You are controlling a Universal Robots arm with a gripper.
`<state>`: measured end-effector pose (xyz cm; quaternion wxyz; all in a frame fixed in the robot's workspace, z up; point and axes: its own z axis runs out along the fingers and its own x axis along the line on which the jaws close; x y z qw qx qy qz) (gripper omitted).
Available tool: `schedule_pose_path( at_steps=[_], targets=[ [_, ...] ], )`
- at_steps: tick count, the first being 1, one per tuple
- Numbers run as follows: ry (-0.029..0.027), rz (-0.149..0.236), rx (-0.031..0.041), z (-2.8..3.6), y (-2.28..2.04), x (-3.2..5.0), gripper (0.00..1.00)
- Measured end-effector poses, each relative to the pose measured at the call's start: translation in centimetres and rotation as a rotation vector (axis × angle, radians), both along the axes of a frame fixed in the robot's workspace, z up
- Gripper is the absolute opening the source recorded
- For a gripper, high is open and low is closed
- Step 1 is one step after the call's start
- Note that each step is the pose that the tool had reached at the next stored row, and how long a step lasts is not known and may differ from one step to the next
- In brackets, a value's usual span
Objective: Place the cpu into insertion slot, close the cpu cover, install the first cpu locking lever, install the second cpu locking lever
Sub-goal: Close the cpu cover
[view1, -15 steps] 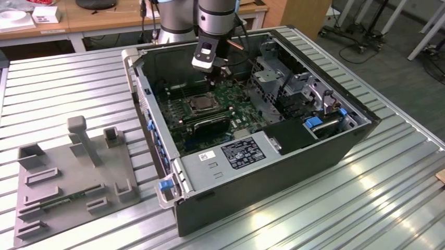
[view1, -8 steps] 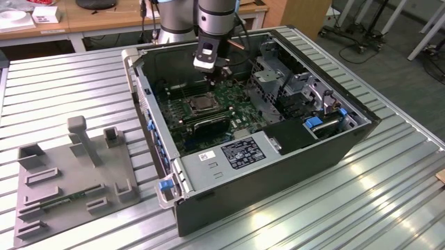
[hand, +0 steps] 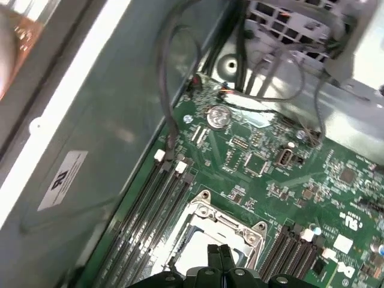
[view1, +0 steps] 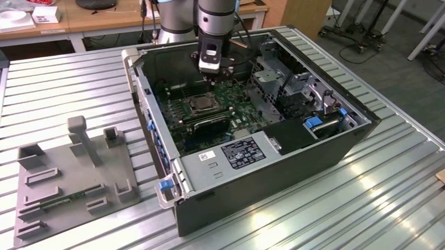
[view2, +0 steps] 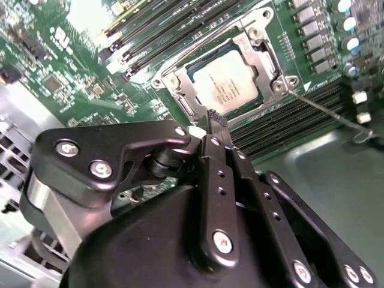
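Cpu [view2: 231, 84] seated under cpu cover [view2: 178, 87] in second wrist view; claw [view2: 217, 121] pinched together.

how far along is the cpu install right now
The cpu sits in its socket and the cover lies down around it. The gripper, shut and holding nothing, is at the socket's edge. One thin locking lever sticks out loose beside the socket, so latching looks unfinished; the other lever's state I cannot tell.
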<state>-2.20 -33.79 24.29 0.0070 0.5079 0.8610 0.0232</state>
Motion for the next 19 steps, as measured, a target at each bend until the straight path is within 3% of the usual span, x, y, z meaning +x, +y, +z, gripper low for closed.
schedule_pose_path(
  at_steps=[19],
  targets=[
    [0.0,0.346,0.0,-0.08,0.0,0.0,0.11]
  ],
)
